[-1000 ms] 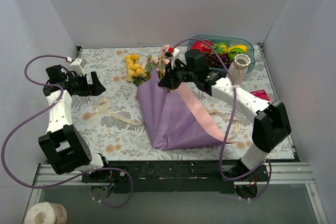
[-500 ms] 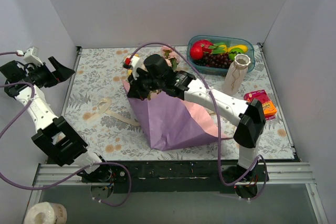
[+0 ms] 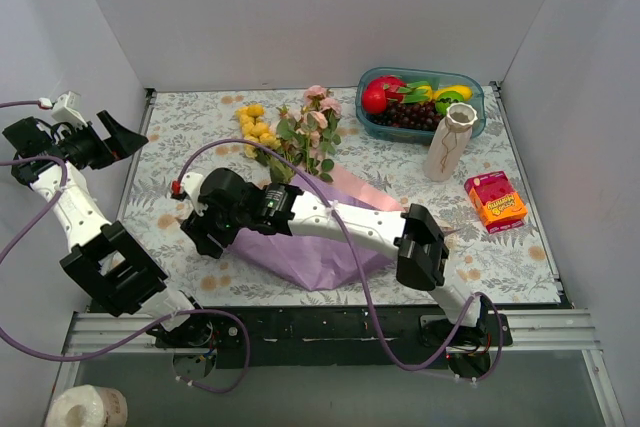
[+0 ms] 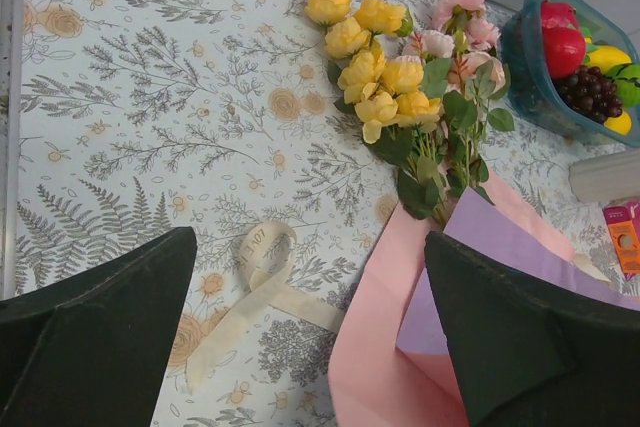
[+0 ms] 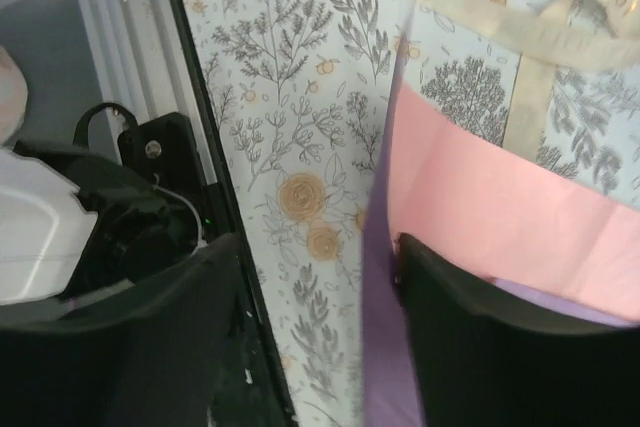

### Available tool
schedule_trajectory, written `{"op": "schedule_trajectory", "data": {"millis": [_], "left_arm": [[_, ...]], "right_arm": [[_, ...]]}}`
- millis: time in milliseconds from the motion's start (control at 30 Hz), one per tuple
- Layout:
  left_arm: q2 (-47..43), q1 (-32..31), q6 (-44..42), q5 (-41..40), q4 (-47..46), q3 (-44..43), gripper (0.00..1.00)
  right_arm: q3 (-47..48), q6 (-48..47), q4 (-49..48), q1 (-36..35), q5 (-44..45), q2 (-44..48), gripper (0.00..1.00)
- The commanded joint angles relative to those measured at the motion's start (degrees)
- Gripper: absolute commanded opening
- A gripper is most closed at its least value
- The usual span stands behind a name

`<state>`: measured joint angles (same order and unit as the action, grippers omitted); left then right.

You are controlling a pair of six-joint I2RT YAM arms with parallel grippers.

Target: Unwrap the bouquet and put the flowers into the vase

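Bouquet paper [image 5: 480,207] sits ungripped at parted right fingers [image 5: 480,357].

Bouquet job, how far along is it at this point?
Done: the ribbon lies loose and the purple paper is unwrapped, with the flowers bare beyond it. In hand: the right pincer hangs open over the paper's edge, gripping nothing. Left: every flower must go into the vase, which holds none.

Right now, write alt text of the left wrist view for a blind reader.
Yellow and pale pink artificial roses lie on a floral-print tablecloth, stems reaching the opened purple paper with pink inner face. A cream ribbon lies beside it, a blue translucent fruit tub sits top right, and the dark fingers of the open left gripper frame the foreground.
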<state>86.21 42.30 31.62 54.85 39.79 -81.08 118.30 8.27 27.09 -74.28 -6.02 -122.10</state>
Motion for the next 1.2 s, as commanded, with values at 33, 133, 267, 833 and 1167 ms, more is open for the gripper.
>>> {"op": "schedule_trajectory", "data": {"millis": [33,133,267,833,1167], "left_arm": [[-3.5,0.1,-1.3,0.7,1.8,-2.1,0.98],[-4.0,0.1,-1.0,1.0,1.6,-3.2,0.98],[-3.7,0.1,-2.1,0.6,2.0,-3.6,0.98],[-3.0,0.2,-4.4,0.2,1.9,-0.6,0.98],[-3.0,0.2,-7.0,-0.7,3.0,0.8,0.98]], "right_arm": [[5.0,1.1,2.6,1.7,4.0,-3.5,0.89],[7.7,0.6,6.8,2.6,5.7,-3.1,0.92],[2.1,-1.2,6.1,3.4,11.5,4.6,0.93],[-31.7,-9.9,0.9,36.0,-13.4,20.5,0.97],[-33.7,-11.3,-6.5,41.6,-19.3,11.8,0.92]]}}
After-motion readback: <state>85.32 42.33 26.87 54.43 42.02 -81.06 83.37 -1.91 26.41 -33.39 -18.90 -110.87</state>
